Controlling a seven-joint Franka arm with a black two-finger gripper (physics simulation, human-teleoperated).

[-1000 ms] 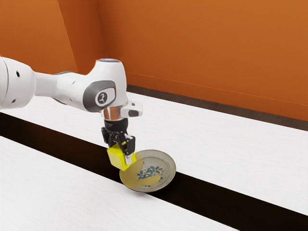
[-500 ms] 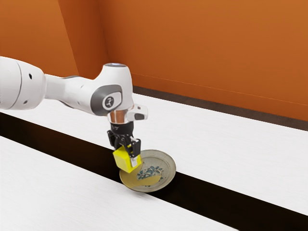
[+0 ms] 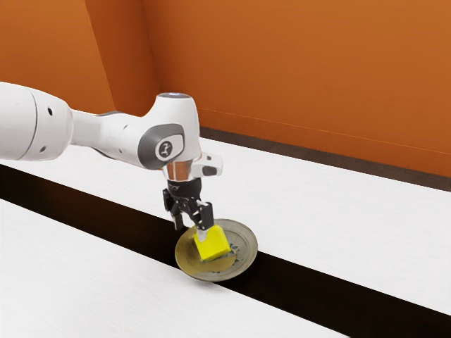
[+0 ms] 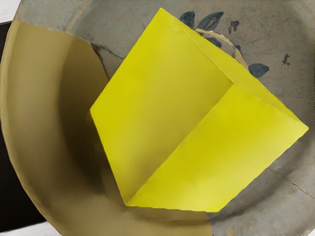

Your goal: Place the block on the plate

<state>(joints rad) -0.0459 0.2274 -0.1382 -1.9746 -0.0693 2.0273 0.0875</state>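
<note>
In the exterior view, the gripper [image 3: 191,229] is seen with fingers spread wide, and nothing is gripped by it. The yellow block [image 3: 213,243] is seen tilted, within the outline of the plate [image 3: 246,249]. In the wrist view, the plate's blue leaves [image 4: 209,21] are partly covered by the block.

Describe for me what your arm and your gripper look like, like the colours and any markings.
My arm is glossy white and rounded, with small dark round spots. A dark grey oval panel surrounds a pale disc bearing a dark logo. Below it sits a copper-coloured band, then my black, angular two-finger gripper.
</note>
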